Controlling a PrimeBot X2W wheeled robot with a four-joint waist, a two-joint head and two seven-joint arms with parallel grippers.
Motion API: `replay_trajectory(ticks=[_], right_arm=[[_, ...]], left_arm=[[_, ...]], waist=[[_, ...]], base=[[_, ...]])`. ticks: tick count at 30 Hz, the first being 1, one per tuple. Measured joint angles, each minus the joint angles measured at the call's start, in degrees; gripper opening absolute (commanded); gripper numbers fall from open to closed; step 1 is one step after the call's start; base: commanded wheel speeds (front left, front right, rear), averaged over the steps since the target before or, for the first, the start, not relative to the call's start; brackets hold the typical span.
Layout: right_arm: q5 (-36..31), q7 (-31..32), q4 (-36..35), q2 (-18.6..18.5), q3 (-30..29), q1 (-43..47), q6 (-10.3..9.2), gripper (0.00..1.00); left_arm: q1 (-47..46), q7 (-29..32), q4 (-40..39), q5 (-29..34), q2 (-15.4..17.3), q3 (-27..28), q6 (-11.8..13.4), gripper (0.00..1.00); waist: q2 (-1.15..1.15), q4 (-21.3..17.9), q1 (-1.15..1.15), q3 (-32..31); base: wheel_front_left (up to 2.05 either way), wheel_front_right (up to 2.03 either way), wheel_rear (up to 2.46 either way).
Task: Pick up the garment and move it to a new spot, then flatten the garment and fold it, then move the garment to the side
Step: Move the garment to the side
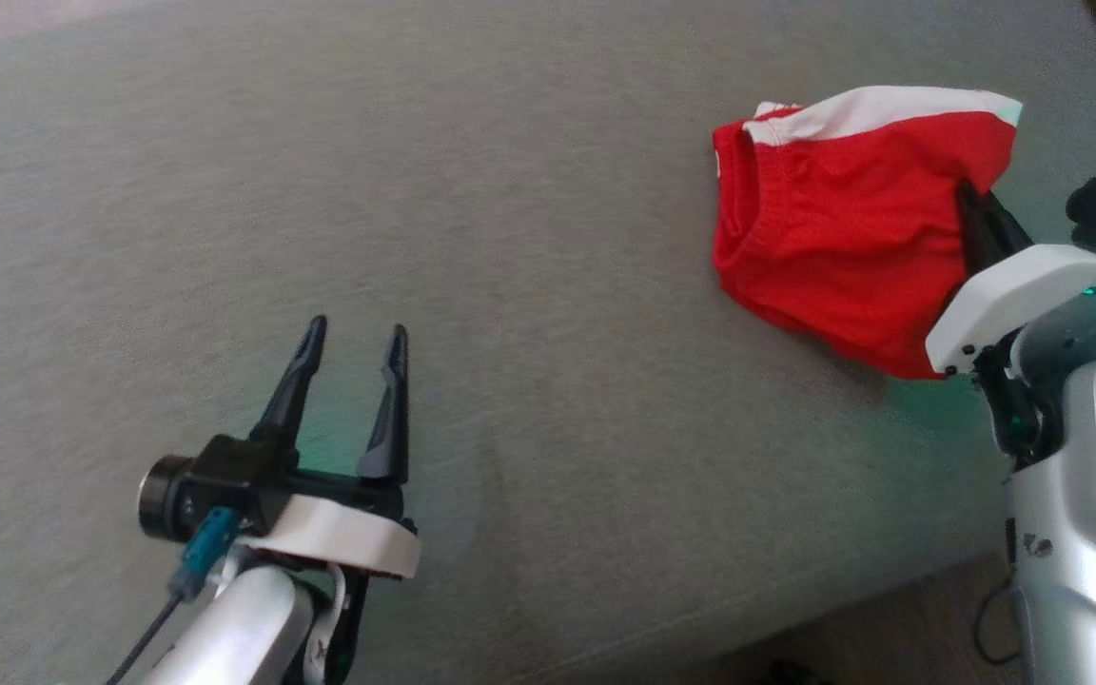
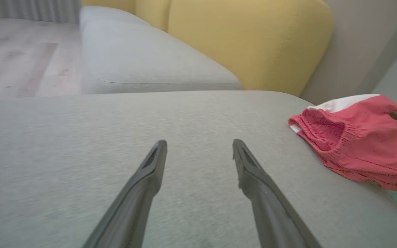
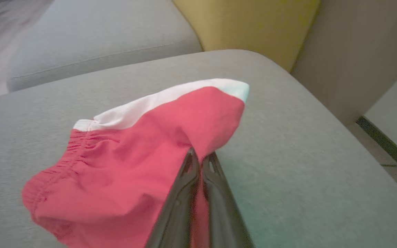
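One garment (image 1: 833, 238), red shorts with a white band, sits bunched near the far right edge of the sofa seat (image 1: 510, 190), the right tool (image 3: 200, 158) clamped on its cloth. Left tool (image 1: 355, 347) stands apart, well clear. Pick-up appears in hand; next, lift and carry toward open seat.

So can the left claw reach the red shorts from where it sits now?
Probably yes. Only bare grey cushion lies between the open left claw and the red shorts. The right claw is shut on the side away from the left claw, so the near side looks free.
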Motion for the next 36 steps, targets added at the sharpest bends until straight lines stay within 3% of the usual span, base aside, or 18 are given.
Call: replay_trajectory(ticks=[5,9,13,26,30,32,36], right_arm=[[0.0,-0.7,0.8,0.1,0.0,-0.2,0.00,0.00],[-0.1,-0.7,2.1,0.1,-0.1,-1.4,0.00,0.00],[-1.1,-0.3,4.9,-1.0,0.3,-6.2,0.00,0.00],[-7.1,1.9,16.6,-11.9,-3.4,-22.8,0.00,0.00],[-8.5,1.9,19.5,-13.2,-5.4,-25.0,0.00,0.00],[-6.8,1.9,20.8,-13.2,-5.1,-25.5,0.00,0.00],[-10.2,0.6,20.6,-13.9,-3.4,-26.0,0.00,0.00]], left_arm=[[-0.6,1.2,-0.6,0.4,0.1,-0.5,0.0,1.00],[-1.3,1.5,-1.4,0.8,0.3,-0.6,0.0,1.00],[-1.3,1.9,-2.3,1.0,1.0,-0.6,0.6,1.00],[-1.3,3.7,-6.0,1.9,3.2,-0.5,2.0,1.00],[-1.4,4.1,-6.5,2.0,3.4,-0.5,2.1,1.00],[-1.7,4.4,-6.8,2.3,3.4,-0.6,2.1,1.00],[-2.2,4.4,-7.1,2.4,3.6,-0.6,2.5,1.00]], waist=[[0.00,-4.9,0.00,2.4],[0.00,-5.6,0.00,3.7],[0.00,-4.1,-0.01,4.2],[0.00,2.6,0.00,8.2],[0.00,3.7,0.00,9.5],[0.00,4.2,0.00,9.9],[0.00,4.2,0.00,10.4]], base=[[0.00,0.00,0.00],[0.00,0.00,0.00],[0.00,0.00,0.00],[0.00,0.00,0.00],[0.00,0.00,0.00],[0.00,0.00,0.00],[0.00,0.00,0.00]])
